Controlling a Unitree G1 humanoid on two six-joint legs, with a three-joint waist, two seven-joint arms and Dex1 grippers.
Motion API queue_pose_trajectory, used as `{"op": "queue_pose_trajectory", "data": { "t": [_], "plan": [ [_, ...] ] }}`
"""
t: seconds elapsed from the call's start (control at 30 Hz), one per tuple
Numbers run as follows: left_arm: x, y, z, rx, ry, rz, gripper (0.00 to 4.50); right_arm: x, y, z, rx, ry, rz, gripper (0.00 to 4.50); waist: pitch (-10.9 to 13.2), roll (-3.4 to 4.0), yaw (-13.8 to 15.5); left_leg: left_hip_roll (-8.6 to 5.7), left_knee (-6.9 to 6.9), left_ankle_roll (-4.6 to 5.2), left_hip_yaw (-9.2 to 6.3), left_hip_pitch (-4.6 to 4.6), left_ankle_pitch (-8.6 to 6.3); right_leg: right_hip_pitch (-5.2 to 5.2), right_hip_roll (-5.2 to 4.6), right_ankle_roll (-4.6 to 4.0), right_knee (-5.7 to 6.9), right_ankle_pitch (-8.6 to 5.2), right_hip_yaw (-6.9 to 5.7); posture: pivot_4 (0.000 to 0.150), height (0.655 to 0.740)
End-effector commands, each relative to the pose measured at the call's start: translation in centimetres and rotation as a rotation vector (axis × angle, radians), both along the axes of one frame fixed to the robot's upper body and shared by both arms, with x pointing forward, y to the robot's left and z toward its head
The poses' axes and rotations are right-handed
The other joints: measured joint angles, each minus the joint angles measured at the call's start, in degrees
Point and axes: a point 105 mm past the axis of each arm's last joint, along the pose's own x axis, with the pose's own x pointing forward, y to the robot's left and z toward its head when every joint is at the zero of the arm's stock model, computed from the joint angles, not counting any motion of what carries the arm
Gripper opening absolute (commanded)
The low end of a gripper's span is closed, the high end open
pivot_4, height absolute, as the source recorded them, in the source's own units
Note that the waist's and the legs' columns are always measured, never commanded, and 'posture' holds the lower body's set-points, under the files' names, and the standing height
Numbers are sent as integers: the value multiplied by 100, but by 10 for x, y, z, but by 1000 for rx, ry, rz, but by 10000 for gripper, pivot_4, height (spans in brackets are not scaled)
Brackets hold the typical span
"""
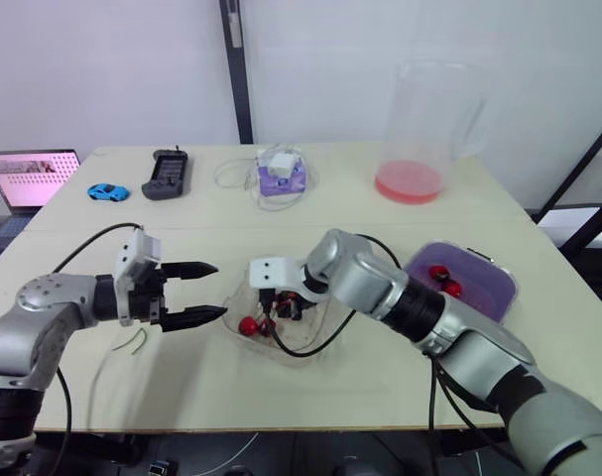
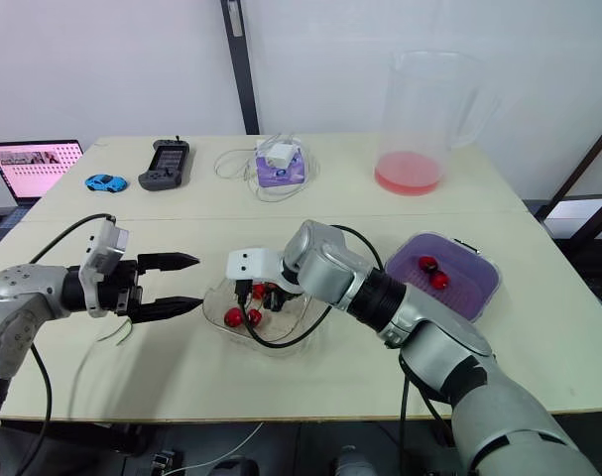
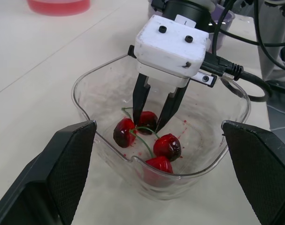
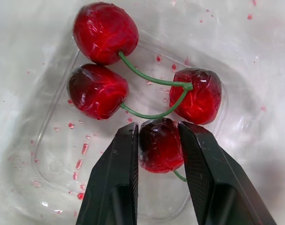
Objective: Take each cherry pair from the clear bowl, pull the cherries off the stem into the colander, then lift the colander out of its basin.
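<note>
Right gripper [image 4: 158, 129] is down in the clear plastic bowl [image 3: 99, 89], pinched tight on one glossy dark-red cherry [image 4: 159, 149], three more cherries [image 4: 98, 91] just past its tips, while left gripper [image 1: 219, 290] hangs wide open, empty, beside the bowl.

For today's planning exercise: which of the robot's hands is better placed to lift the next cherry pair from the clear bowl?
Right. The right hand is inside the clear bowl, shut on a cherry; the left hand hovers open outside it.
</note>
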Motion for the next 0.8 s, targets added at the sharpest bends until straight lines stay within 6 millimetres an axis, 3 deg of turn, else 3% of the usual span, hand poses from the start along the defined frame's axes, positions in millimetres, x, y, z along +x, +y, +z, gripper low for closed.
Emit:
{"op": "queue_pose_trajectory", "data": {
  "t": [0.03,0.4,0.5,0.6,0.8],
  "plan": [
    [-1,-1,9,-4,-39,-11,45000,-6,7,21,32,-42,52,13551,0,0,2,0,0,0,0,0,0,0,0,0,0,0,0,1500,7332],
    [-1,-3,7,-11,-40,-16,45000,-6,1,30,20,-68,35,13551,0,0,0,0,0,0,0,0,0,0,0,0,0,0,0,1500,7332],
    [-1,-4,7,-14,-40,-18,45000,-1,-3,29,19,-68,-28,22712,0,0,-1,0,0,0,-1,0,0,0,1,0,0,0,0,1500,7332],
    [-1,-4,6,-15,-37,-20,45000,2,-6,28,30,-48,-99,36780,0,0,5,0,1,0,0,0,0,0,0,0,0,0,0,1500,7332],
    [0,-3,5,-12,-34,-24,45000,-2,-7,16,35,28,-178,36780,0,0,-1,0,0,0,0,0,0,0,0,0,0,0,0,1500,7332]
  ]
}}
